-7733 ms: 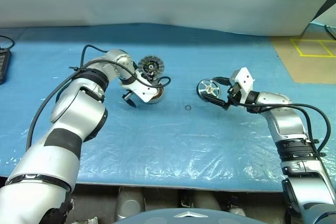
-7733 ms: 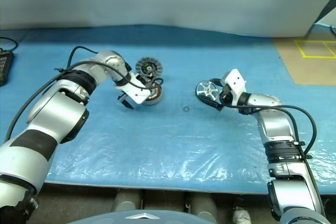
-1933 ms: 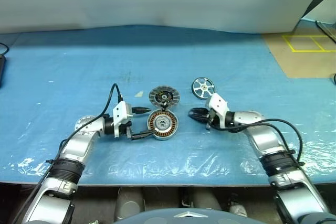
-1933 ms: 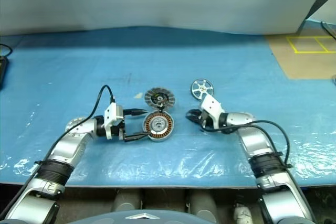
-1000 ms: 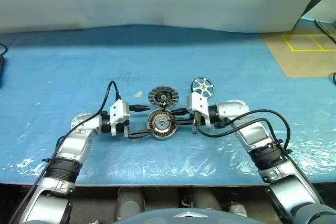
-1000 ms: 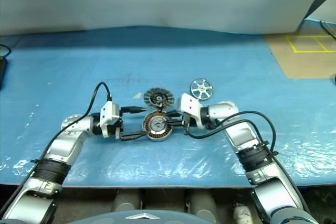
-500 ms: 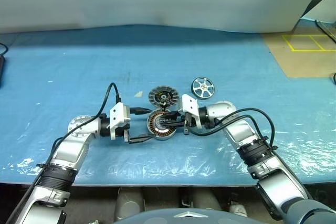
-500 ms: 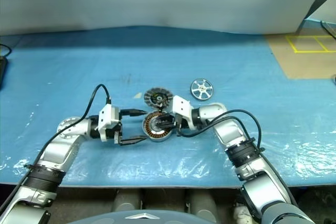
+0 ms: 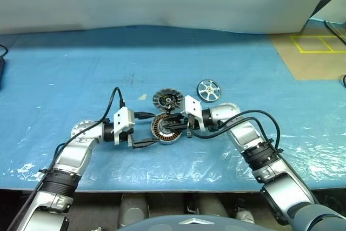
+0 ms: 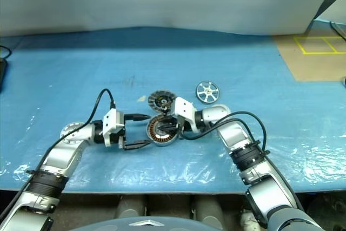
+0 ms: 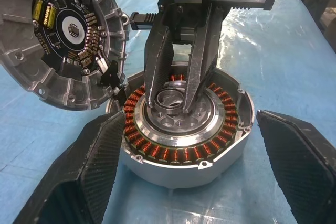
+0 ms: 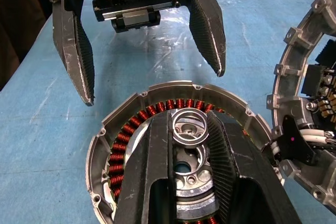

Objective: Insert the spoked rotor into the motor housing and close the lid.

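Observation:
The motor housing [image 9: 166, 129] lies open on the blue sheet, its copper windings [image 11: 178, 156] facing up. Its ribbed lid [image 9: 166, 100] stands joined at the far side, its dark centre [image 11: 63, 35] showing. My right gripper [image 12: 188, 124] reaches in from the right over the housing's centre, shut on a small silver ring [image 11: 170, 98]. My left gripper [image 9: 145, 129] is open just left of the housing, one finger [image 11: 89, 171] on each side of its edge. The spoked rotor [image 9: 208, 90] lies flat on the sheet beyond my right wrist.
A small pale scrap [image 9: 141, 97] lies left of the lid. A brown floor patch with yellow tape [image 9: 316, 52] is at the back right. A dark object [image 9: 1, 68] sits at the far left edge. The table's front edge [image 9: 173, 190] runs close below my arms.
My right gripper has slid well to the left, from the spoked rotor to over the housing's centre. The left gripper has moved too, and risen a little.

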